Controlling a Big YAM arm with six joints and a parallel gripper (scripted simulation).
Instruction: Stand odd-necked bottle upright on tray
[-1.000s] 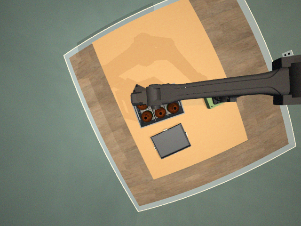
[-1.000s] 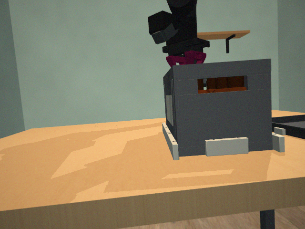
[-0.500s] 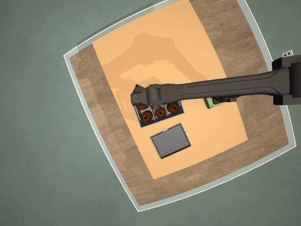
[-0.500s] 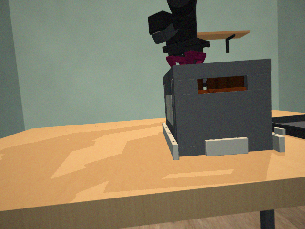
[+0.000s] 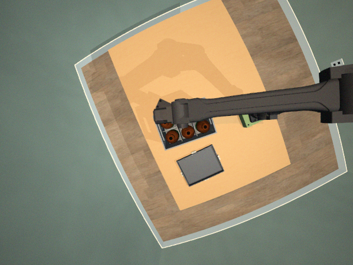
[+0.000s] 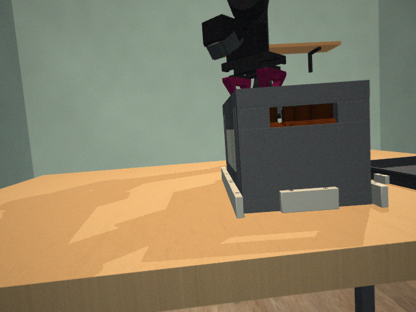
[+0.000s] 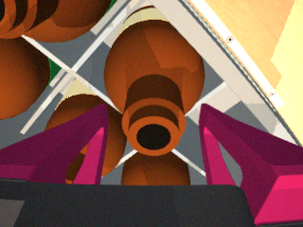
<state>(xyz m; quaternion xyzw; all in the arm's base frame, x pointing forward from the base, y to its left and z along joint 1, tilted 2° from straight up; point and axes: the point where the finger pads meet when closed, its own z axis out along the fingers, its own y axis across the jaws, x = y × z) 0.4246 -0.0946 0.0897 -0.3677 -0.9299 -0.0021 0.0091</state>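
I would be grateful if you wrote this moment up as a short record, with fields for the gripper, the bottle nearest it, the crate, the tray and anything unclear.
gripper: open, magenta fingers on either side of a bottle neck, gaps visible on both sides
nearest bottle: brown bottle, standing in a crate compartment, uncapped
crate: dark grey crate, upright on the table, partly hidden by the arm from above
tray: grey tray, flat beside the crate, no bottle on it
unclear: which neck differs

The gripper (image 6: 254, 88) (image 7: 153, 113) is wider open now. In the outside view its two pink fingers (image 6: 265, 76) stand farther apart than in both earlier pictures from that side, where they sit closer together above the crate (image 5: 191, 141) (image 6: 302, 161) (image 7: 187, 40). Each finger has shifted outward, one to either side, and a broader gap now shows between them.
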